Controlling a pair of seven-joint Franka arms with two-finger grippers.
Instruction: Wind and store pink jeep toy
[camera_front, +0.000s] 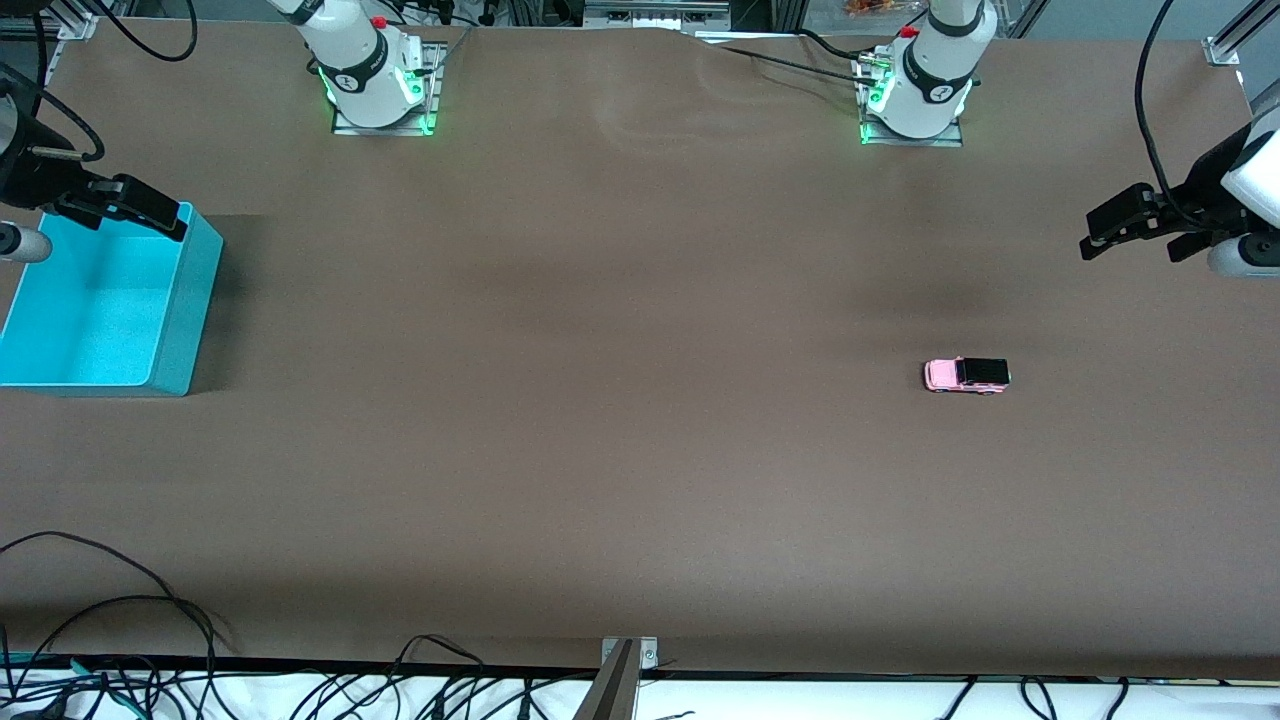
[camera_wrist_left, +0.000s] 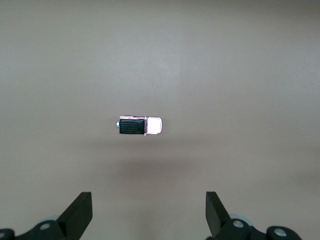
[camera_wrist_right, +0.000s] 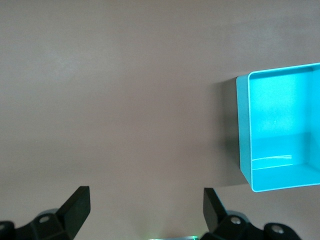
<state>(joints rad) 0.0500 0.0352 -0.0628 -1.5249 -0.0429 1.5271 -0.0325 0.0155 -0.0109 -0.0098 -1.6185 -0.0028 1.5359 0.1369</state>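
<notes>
The left hand (camera_front: 1135, 228) hangs with its fingers spread wide and nothing between them, up in the air over the bare brown worktop (camera_front: 620, 420) at the left arm's end. Its wrist view looks straight down on the pink jeep toy (camera_wrist_left: 140, 125), which sits on the worktop untouched, well clear of both black fingertips (camera_wrist_left: 80, 210). In the front view the jeep (camera_front: 966, 375) stands upright on its wheels, lower in the picture than the hand and toward the left arm's end of the worktop.

The toy looks light and rigid — likely hard plastic or metal, small enough to skid or roll if nudged from one end (the wheels would let it run along its length). The surest hold is probably across the body, one finger on each long side, low enough to catch the flanks and not the roof. A gentle squeeze should do; winding it will likely mean pressing it down so the wheels bite while it is drawn backward.

The right hand (camera_front: 120, 205) waits, equally wide and empty, high over the worktop beside the turquoise bin (camera_front: 190, 300) at the right arm's end — well apart from the jeep. The bin (camera_wrist_right: 245, 130) shows nothing inside.
</notes>
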